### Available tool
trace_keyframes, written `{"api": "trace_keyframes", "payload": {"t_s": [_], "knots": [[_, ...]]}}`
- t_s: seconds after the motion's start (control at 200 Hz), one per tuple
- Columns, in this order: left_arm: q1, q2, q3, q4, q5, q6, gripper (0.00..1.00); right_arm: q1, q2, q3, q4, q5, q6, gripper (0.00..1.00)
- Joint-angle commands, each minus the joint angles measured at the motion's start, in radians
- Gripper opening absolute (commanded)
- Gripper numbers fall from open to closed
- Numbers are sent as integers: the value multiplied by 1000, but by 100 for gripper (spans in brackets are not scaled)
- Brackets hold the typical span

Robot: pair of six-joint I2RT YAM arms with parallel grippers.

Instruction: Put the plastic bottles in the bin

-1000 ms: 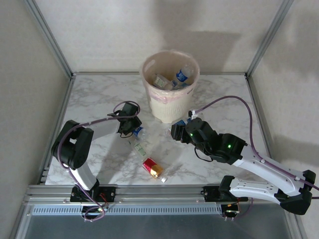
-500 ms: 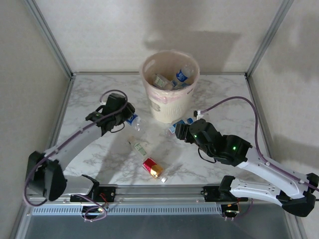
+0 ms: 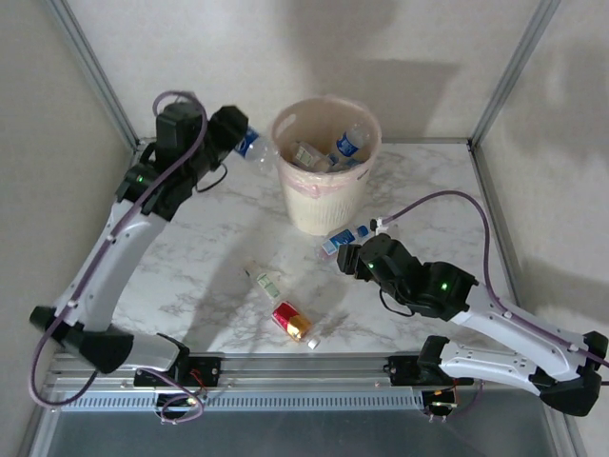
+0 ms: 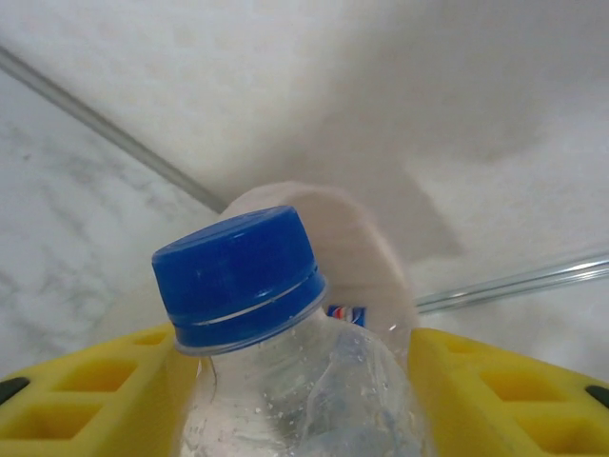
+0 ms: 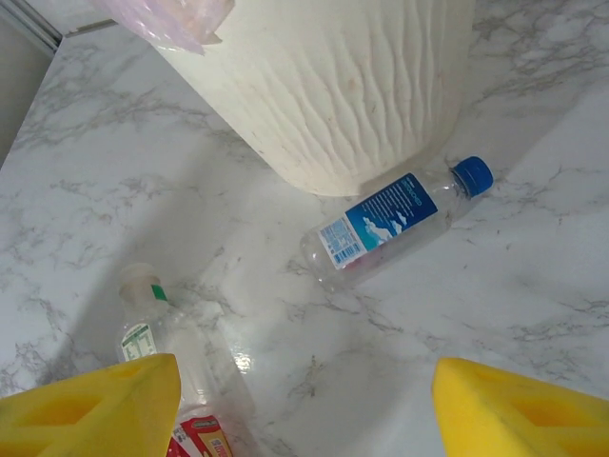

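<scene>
A white marbled table (image 3: 190, 238) carries the cream bin (image 3: 324, 205) at upper centre; a blue-labelled clear bottle (image 3: 344, 236) lies just beside its base, while a green-labelled bottle (image 3: 265, 281) and a red-and-gold bottle (image 3: 291, 321) lie at lower centre

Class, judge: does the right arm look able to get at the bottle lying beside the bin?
Probably yes: the open right gripper hovers close to the bottle, nothing lies between, and the bin flanks only its far side.
</scene>
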Motion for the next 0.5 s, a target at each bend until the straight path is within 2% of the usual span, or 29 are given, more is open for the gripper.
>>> {"api": "trace_keyframes", "payload": {"t_s": [0.0, 0.14, 0.315, 0.496], "knots": [[-13, 162, 159, 44, 47, -14, 56, 9, -26, -14, -12, 6, 32, 70], [-41, 391, 397, 20, 73, -35, 55, 11, -40, -22, -31, 10, 54, 70], [-65, 595, 643, -54, 73, -32, 55, 10, -84, -46, -50, 20, 79, 70], [-82, 647, 672, -34, 51, -14, 57, 10, -91, -48, -59, 29, 84, 70]]}}
